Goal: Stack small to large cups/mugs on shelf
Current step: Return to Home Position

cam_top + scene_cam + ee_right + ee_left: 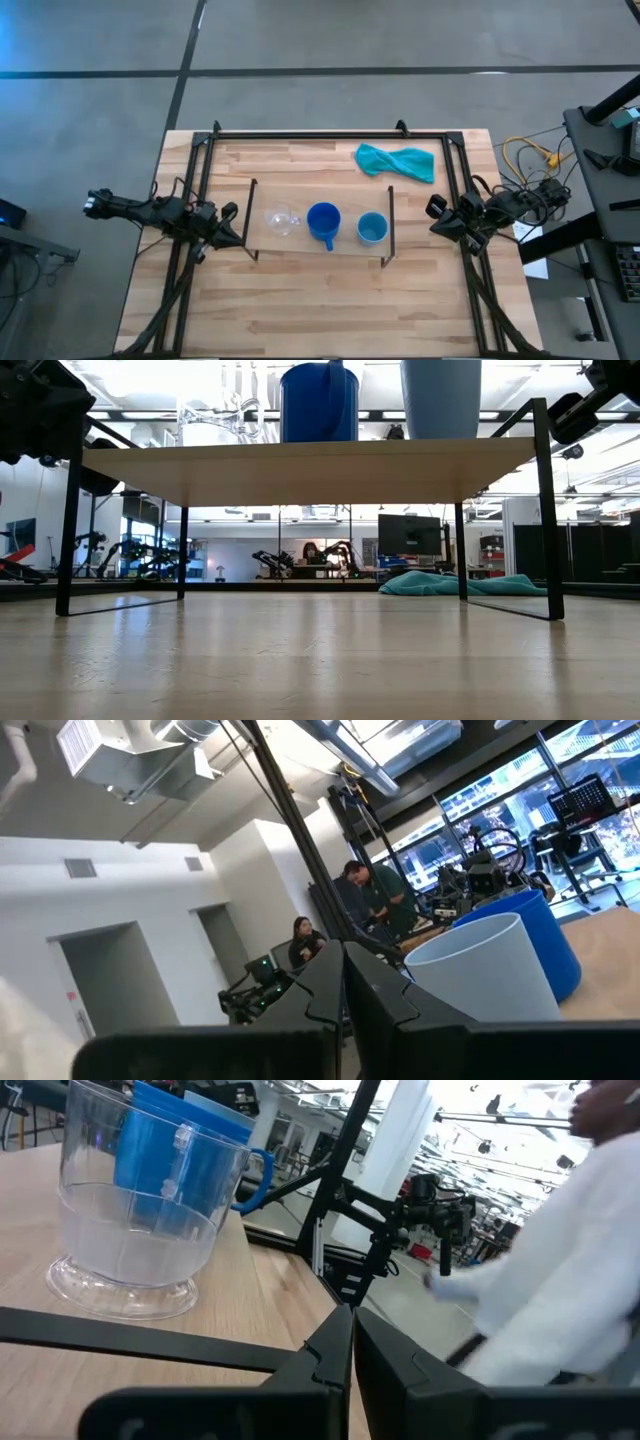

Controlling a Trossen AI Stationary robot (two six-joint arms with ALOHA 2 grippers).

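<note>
My left tool (pixel 230 220) hung just beside the left end of the shelf (pixel 300 248), its fingers pressed together on nothing. My right tool (pixel 440 217) sat off the right end, a little apart from it, pressed together the same way and just as empty. The shelf stood in the middle of the tabletop (pixel 320 310) on its thin black wire legs. All three vessels stood upright on its board in one row: the glass mug (pixel 281 220) nearest my left tool, the dark blue mug (pixel 323 222) in the middle, and the light blue cup (pixel 371 228) nearest my right tool. From above I saw a gap between each one and its neighbour. A teal cloth (pixel 396 162) lay crumpled on the tabletop behind the shelf, toward the right side.
</note>
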